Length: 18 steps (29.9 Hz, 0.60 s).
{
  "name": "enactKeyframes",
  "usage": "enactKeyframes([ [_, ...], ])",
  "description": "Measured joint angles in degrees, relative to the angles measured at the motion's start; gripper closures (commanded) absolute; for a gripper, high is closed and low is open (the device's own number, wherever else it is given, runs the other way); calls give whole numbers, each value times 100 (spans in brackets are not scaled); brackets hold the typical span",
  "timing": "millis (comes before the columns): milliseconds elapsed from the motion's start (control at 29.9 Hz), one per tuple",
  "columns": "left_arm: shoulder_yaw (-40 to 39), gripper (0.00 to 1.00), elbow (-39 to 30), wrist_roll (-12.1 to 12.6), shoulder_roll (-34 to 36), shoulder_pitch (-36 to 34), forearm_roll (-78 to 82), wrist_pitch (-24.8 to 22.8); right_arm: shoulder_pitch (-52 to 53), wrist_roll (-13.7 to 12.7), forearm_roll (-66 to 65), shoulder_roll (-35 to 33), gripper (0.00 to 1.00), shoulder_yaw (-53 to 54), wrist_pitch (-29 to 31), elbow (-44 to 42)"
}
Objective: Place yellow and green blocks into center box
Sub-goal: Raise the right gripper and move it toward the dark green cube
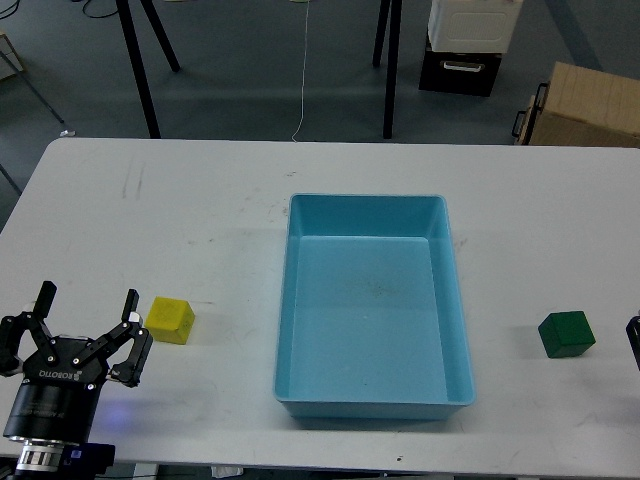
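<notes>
A small yellow block (170,320) rests on the white table, left of the center box (366,200), a shallow light-blue tray with nothing in it. My left gripper (88,300) stands open at the lower left, and its right fingertip is just left of the yellow block without touching it. The dark green block (566,334) sits right of the tray, near the table's right side. Only a dark sliver of my right gripper (635,342) shows at the right edge, just beyond the green block, so its fingers cannot be made out.
Beyond the table's far edge stand black stand legs (140,70), a black-and-white case (468,45) and a light-brown wooden cabinet (590,105) on the floor. The table's front edge runs close below the tray.
</notes>
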Motion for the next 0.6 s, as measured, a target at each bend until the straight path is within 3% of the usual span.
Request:
enactKeyframes([
  [234,1,0,0,77,4,0,0,0,29,-574,322,131,0,-13,0,-36],
  [401,-5,0,0,88,2,-46,0,0,309,-697,683,152,0,2,0,-255],
  [468,-4,0,4,91,-14,-106,0,0,379,-721,691,-75,0,6,0,-279],
  [602,8,0,13,100,-43,-192,2,0,703,-931,635,-1205,0,-141,0,-285],
])
